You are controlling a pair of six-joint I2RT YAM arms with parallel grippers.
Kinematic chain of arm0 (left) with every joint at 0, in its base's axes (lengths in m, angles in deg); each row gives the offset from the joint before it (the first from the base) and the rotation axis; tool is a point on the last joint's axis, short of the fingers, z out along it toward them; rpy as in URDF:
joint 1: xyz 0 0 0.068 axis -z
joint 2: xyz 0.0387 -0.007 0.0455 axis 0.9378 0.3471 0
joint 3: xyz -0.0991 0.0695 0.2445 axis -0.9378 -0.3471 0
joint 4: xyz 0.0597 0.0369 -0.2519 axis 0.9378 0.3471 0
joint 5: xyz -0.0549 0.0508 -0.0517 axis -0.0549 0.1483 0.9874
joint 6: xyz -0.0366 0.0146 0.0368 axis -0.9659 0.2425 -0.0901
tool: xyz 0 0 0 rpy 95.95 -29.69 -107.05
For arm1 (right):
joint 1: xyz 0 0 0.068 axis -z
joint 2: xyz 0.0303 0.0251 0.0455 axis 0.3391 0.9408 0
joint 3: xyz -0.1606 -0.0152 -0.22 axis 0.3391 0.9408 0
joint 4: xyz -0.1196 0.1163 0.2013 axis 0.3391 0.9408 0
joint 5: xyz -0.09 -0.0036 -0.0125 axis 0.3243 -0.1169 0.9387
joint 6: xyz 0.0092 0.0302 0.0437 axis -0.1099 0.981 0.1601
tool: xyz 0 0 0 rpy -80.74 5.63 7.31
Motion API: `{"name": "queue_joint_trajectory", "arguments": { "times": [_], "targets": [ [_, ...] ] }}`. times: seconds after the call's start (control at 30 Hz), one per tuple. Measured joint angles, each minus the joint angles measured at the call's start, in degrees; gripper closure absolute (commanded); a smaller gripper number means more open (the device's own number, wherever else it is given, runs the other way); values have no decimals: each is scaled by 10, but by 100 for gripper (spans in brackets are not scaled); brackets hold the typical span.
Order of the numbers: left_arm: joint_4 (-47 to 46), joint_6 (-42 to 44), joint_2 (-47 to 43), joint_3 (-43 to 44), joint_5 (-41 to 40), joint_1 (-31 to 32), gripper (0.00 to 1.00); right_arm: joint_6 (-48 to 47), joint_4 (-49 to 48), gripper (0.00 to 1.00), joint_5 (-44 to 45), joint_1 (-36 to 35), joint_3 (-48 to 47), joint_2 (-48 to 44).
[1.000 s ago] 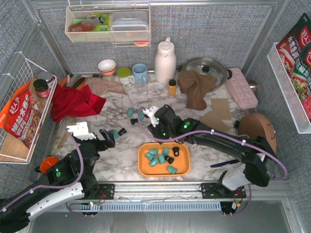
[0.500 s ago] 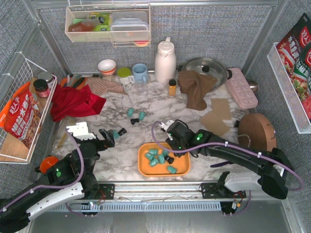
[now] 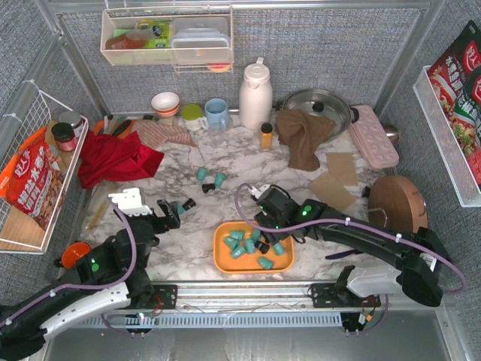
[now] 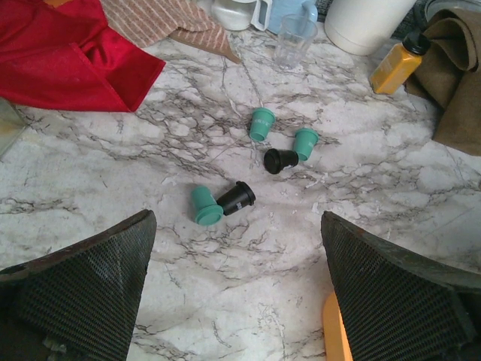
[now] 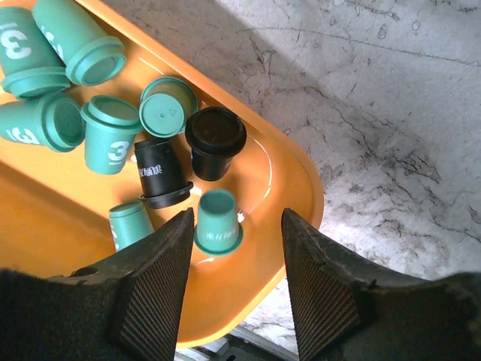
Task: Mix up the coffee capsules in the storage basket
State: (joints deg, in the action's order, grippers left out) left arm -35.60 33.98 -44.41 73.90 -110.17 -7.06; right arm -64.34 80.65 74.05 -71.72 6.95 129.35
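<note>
The orange storage basket (image 3: 225,263) lies on the marble at the near middle and holds several coffee capsules (image 3: 248,244), mostly teal, a few black. My right gripper (image 3: 272,231) hangs open over the basket's right end. In the right wrist view the gripper (image 5: 237,223) straddles one upright teal capsule (image 5: 218,220), free of both fingers. More capsules (image 3: 210,180) lie loose on the marble behind the basket. My left gripper (image 3: 169,213) is open and empty beside a teal and black pair (image 4: 218,203); the basket's rim (image 4: 334,331) shows by its right finger.
A small orange-yellow bottle (image 3: 266,135), white jug (image 3: 255,94), brown cloth (image 3: 304,139) and pot lid (image 3: 317,105) stand at the back. A red cloth (image 3: 113,159) lies back left. A wooden disc (image 3: 397,201) and cardboard (image 3: 338,179) are at the right.
My right gripper swung from the loose capsules back over the basket's right end and opened. A teal capsule now stands there. The left gripper shifted slightly.
</note>
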Motion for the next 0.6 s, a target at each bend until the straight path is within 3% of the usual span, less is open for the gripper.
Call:
{"name": "queue_joint_trajectory", "arguments": {
  "times": [0.3, 0.6],
  "targets": [
    [-3, -15, 35, -4, 9, 0, 0, -4, -10, 43, 25, 9, -33, -24],
    [-9, -87, 120, -37, 60, -48, 1, -13, -123, 41, 62, 55, -12, -29]
  ]
}}
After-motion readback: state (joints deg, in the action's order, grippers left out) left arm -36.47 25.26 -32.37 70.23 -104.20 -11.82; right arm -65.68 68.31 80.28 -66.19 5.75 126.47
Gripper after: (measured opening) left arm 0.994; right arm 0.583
